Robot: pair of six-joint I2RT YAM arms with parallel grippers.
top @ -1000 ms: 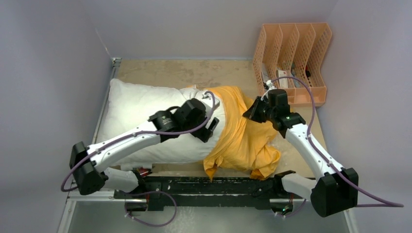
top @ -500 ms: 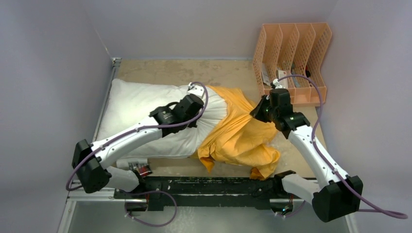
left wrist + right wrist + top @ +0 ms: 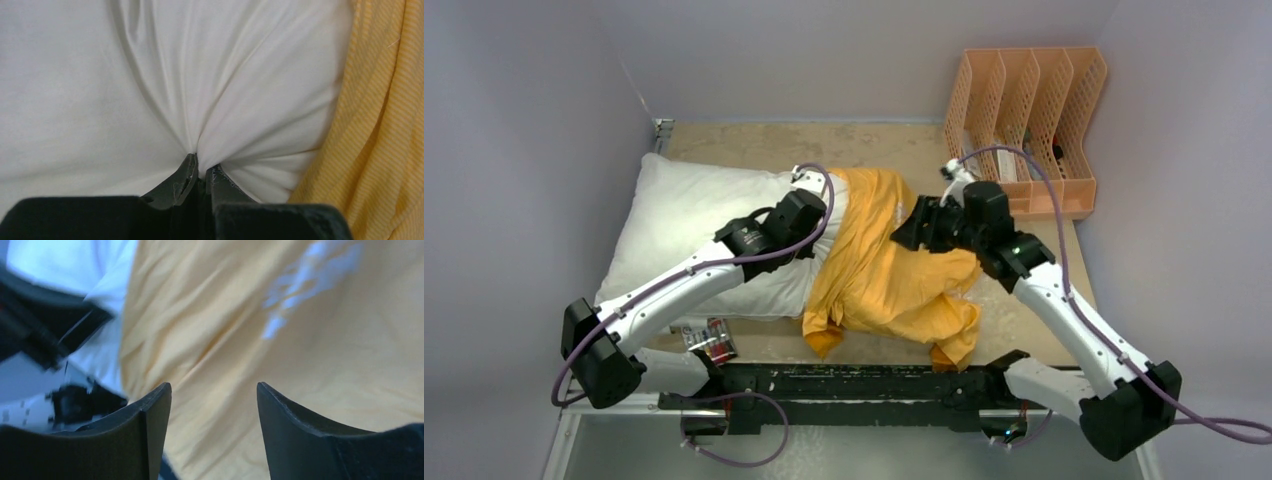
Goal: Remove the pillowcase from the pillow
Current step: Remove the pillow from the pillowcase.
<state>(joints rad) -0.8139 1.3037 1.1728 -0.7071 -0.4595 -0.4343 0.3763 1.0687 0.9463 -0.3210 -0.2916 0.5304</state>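
The white pillow lies on the left of the table, most of it bare. Its right end is still inside the orange-yellow pillowcase, which is bunched in folds toward the middle and front. My left gripper is shut on a pinch of the pillow's white fabric, right beside the pillowcase edge. My right gripper hovers open over the pillowcase, nothing between its fingers.
A peach plastic file rack stands at the back right, close behind my right arm. A small red and black object lies at the table's front edge near the left arm's base. Walls close in on the left and back.
My left gripper closed on the pillow and dragged it left. My right gripper let go of the pillowcase, opened, and swung left over the orange fabric.
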